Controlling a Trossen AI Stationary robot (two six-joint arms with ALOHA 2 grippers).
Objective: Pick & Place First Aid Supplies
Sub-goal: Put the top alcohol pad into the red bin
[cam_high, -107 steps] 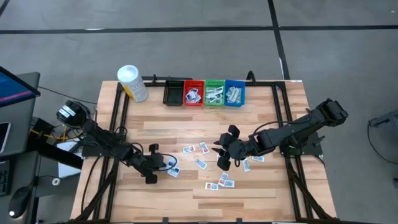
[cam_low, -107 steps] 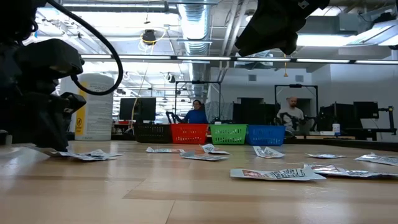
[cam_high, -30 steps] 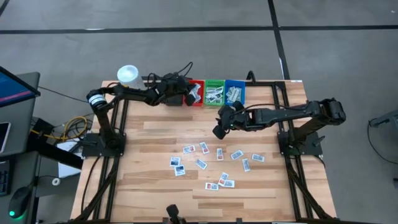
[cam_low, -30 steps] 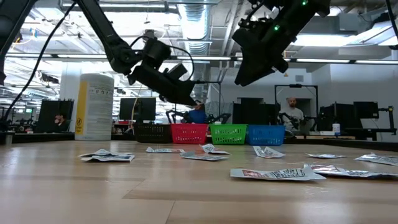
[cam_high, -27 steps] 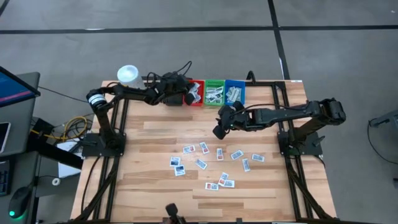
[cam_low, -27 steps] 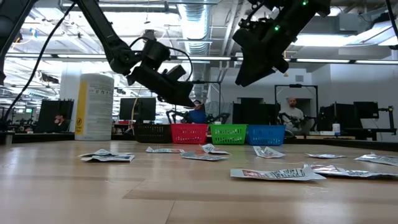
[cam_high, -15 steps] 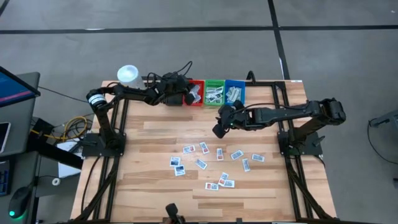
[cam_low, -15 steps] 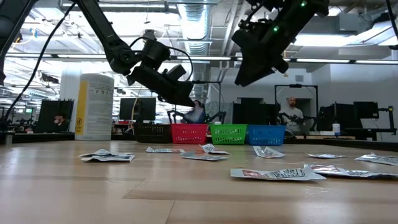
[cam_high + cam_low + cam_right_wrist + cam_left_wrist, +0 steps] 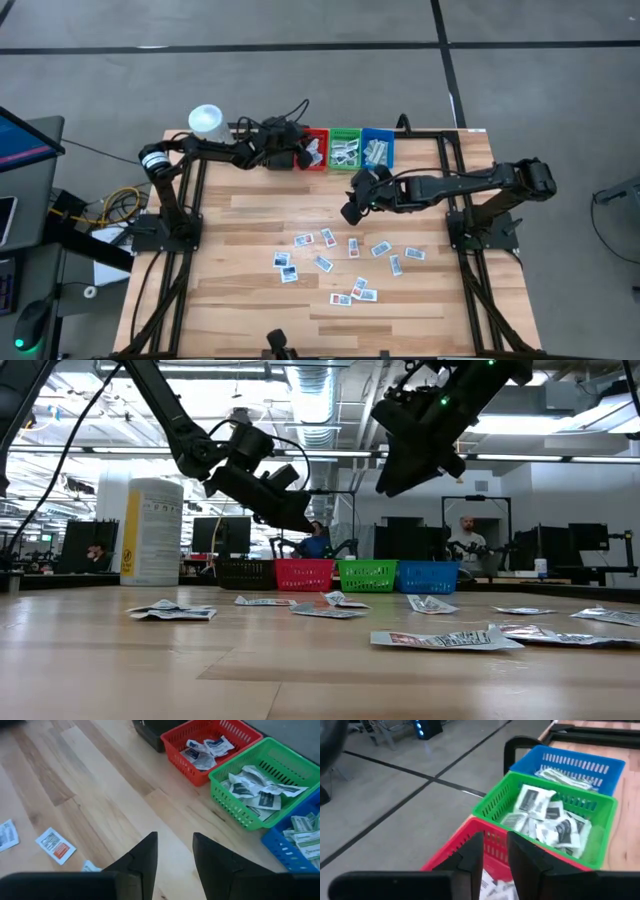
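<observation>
Loose packets [image 9: 340,266] lie scattered mid-table, below both grippers, axes every which way. My right gripper [image 9: 352,210] hovers just bin-side of the scatter, fingers parted, holding nothing; it's the nearer arm. Left gripper [image 9: 306,152] sits over the red bin [image 9: 318,133], fingers apart, nothing between them.

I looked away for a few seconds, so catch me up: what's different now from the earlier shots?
The left gripper left the packets at the table's left-front and swung up over the red bin; its fingers have parted there and nothing shows between them. The right gripper moved level from over the loose packets toward the bins, nothing between its open fingers. The green bin, blue bin and bottle stayed put.
</observation>
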